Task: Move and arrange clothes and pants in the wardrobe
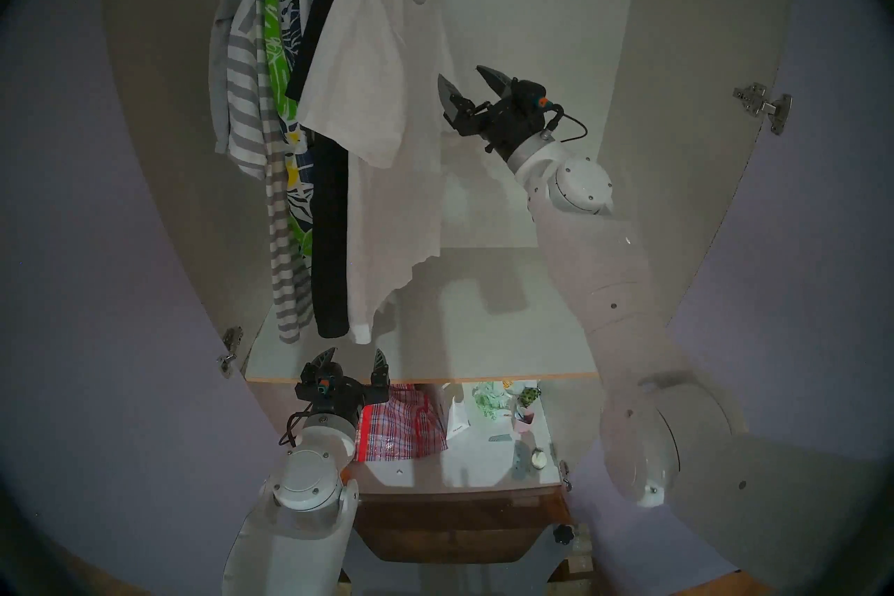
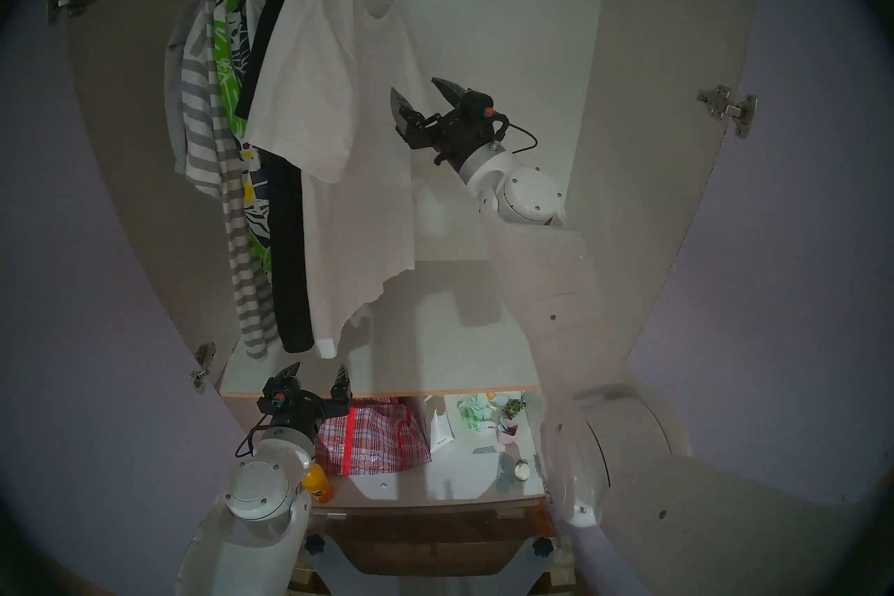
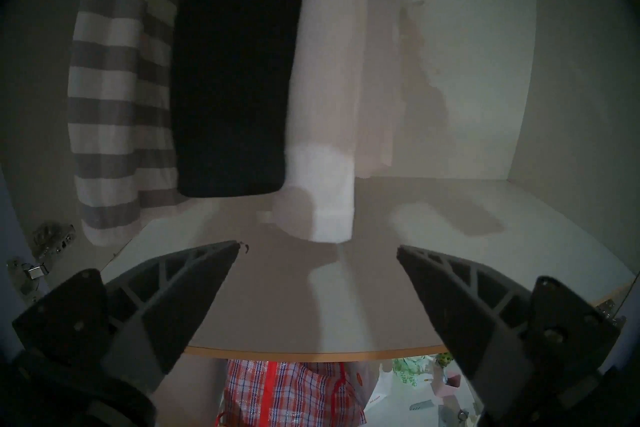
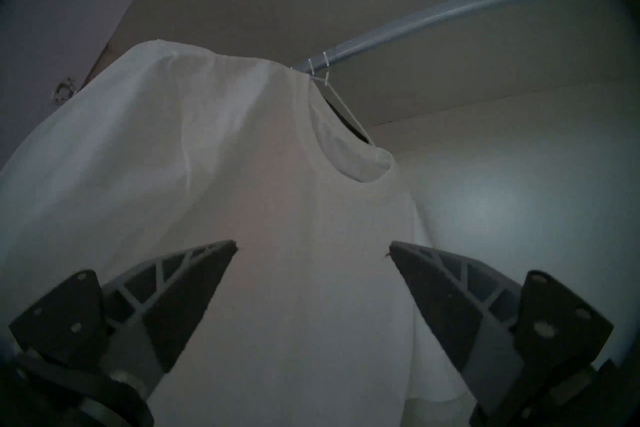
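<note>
- White cotton fills only a small part of what is seen: a large white T-shirt (image 1: 377, 97) is hung as the rightmost of 6 garments on wire hangers, all bunched toward the left end of the rail (image 4: 433, 20) inside the wardrobe (image 1: 532, 24).
- To its left, in order, a black garment (image 1: 329, 217), a small white one, a leaf-print garment (image 1: 283, 48), a striped garment (image 1: 242, 97) and a plain grey one are ranged; the right half of the rail is bare.
- The right gripper (image 1: 467, 84) is held at chest height just beside the T-shirt's right edge, its jaws spread wide with nothing between them; whether the near fingertip touches the cloth cannot be told.
- The left gripper (image 1: 353, 360) is parked at the front edge of the wardrobe shelf (image 1: 484, 338), below the hems, equally wide open and empty.
- A red plaid bag (image 1: 401, 430) is seen on the level beneath.
- The step in hand is judged to be a shift of the T-shirt along the rail.
- For the next move, the hanger neck or shoulder, higher up, would need to be reached and gripped, since loose fabric would likely only swing.
</note>
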